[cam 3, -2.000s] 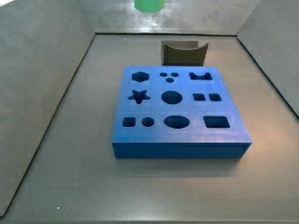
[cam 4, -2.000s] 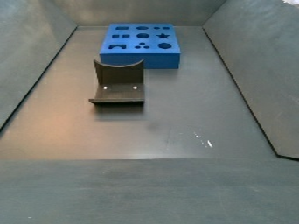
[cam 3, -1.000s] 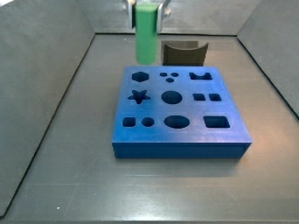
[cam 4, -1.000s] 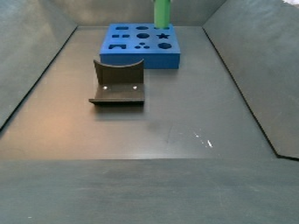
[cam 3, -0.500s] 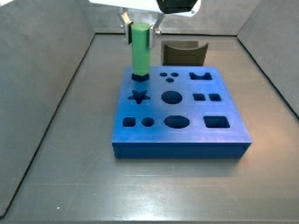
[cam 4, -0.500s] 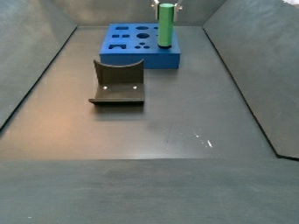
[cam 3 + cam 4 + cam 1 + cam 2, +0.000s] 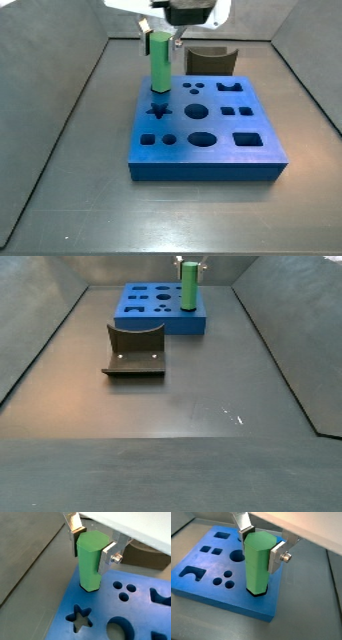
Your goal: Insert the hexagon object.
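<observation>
Grey surface fills most of your side views, walled on all sides. At upper centre, your hand is clamped on the top of the hexagon object, which hangs upright with its lower end at the blue block near the corner hole. Open floor surrounds the fixture, well apart.

Tool above the block's corner, peg upright between its fingers, fixture behind block.
</observation>
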Controlling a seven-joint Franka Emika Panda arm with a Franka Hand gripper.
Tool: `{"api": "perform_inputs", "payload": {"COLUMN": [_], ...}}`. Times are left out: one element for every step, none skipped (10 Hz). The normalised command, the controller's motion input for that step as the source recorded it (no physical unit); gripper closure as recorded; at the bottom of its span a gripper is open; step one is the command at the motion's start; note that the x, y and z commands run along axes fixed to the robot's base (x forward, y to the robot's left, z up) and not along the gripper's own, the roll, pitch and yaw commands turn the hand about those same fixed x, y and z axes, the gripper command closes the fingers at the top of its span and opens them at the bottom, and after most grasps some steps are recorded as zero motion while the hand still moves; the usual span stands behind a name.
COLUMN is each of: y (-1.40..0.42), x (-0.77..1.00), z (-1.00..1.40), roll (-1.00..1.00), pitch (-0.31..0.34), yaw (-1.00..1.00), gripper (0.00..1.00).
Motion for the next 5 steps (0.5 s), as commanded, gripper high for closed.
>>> {"api": "perform_inputs", "payload": {"y": [0.00, 0.00, 0.00, 0.00, 0.00], "x": [0.00, 0.00, 0.11, 0.24, 0.07], "z": [-0.20, -0.33, -0.54, -0.62, -0.64], "roll": [0.00, -0.02, -0.11, -0.16, -0.19], "pitch": [0.000, 0.000, 0.000, 0.000, -0.046], "yaw": [0.00, 0.00, -0.03, -0.15, -0.21], "gripper": [1.00, 1.00, 1.00, 1.00, 1.00]}}
